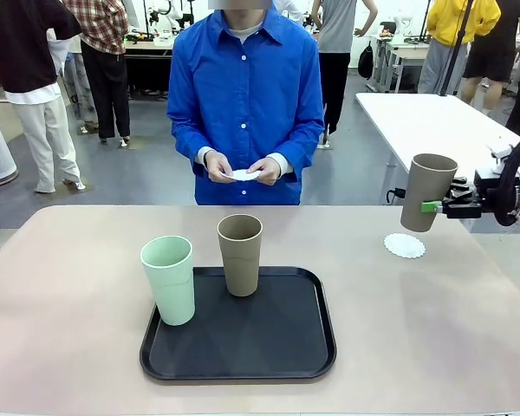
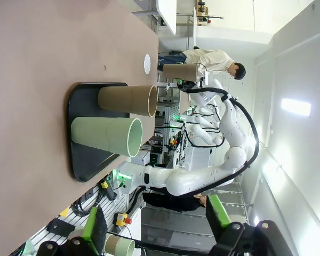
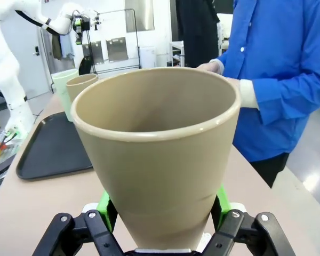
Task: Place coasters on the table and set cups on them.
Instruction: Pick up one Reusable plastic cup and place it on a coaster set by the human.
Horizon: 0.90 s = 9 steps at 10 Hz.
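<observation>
Cup (image 1: pixel 429 186), taupe, clamped in right gripper (image 1: pixel 431 207), seemingly aloft near coaster (image 1: pixel 405 245)

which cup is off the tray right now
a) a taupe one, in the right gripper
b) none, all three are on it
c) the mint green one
a: the right gripper holds a taupe cup in the air near the coaster, while the mint cup and other taupe cup stand on the tray.

Grey floor (image 1: pixel 147 173) across the middle; white table (image 1: pixel 433 117) upper right; people (image 1: pixel 35 87) standing along the top.
</observation>
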{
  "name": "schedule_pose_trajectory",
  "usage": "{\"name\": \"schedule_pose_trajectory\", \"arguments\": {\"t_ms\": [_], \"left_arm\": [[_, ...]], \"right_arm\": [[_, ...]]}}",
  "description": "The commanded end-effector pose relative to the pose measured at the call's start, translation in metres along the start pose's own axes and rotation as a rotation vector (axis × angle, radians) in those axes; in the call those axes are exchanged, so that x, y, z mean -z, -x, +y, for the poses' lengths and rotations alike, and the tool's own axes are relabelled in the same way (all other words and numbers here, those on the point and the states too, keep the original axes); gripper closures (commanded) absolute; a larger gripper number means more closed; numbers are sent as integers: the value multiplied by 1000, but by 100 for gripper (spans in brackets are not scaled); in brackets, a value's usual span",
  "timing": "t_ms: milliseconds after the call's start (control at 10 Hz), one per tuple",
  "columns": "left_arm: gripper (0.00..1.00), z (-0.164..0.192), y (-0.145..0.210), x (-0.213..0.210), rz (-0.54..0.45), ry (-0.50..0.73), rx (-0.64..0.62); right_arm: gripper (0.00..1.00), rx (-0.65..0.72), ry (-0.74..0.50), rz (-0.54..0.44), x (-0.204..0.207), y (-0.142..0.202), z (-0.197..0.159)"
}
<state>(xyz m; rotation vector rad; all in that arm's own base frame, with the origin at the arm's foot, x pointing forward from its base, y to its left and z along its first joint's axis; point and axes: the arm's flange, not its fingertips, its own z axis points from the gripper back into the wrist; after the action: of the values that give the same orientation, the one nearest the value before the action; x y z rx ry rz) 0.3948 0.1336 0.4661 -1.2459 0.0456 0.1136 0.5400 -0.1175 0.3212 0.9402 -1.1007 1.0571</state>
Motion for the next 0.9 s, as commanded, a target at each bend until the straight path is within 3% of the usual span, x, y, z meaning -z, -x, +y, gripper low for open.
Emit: {"name": "schedule_pose_trajectory", "arguments": {"t_ms": [0, 600, 800], "left_arm": [[0, -1, 1, -2, 2, 7, 10], [0, -1, 1, -2, 2, 7, 10], [0, -1, 1, -2, 2, 7, 10]], "right_arm": [[17, 43, -23, 14, 5, 5, -16], [17, 101, -20, 19, 12, 31, -32], [17, 79, -24, 15, 13, 35, -23]]}}
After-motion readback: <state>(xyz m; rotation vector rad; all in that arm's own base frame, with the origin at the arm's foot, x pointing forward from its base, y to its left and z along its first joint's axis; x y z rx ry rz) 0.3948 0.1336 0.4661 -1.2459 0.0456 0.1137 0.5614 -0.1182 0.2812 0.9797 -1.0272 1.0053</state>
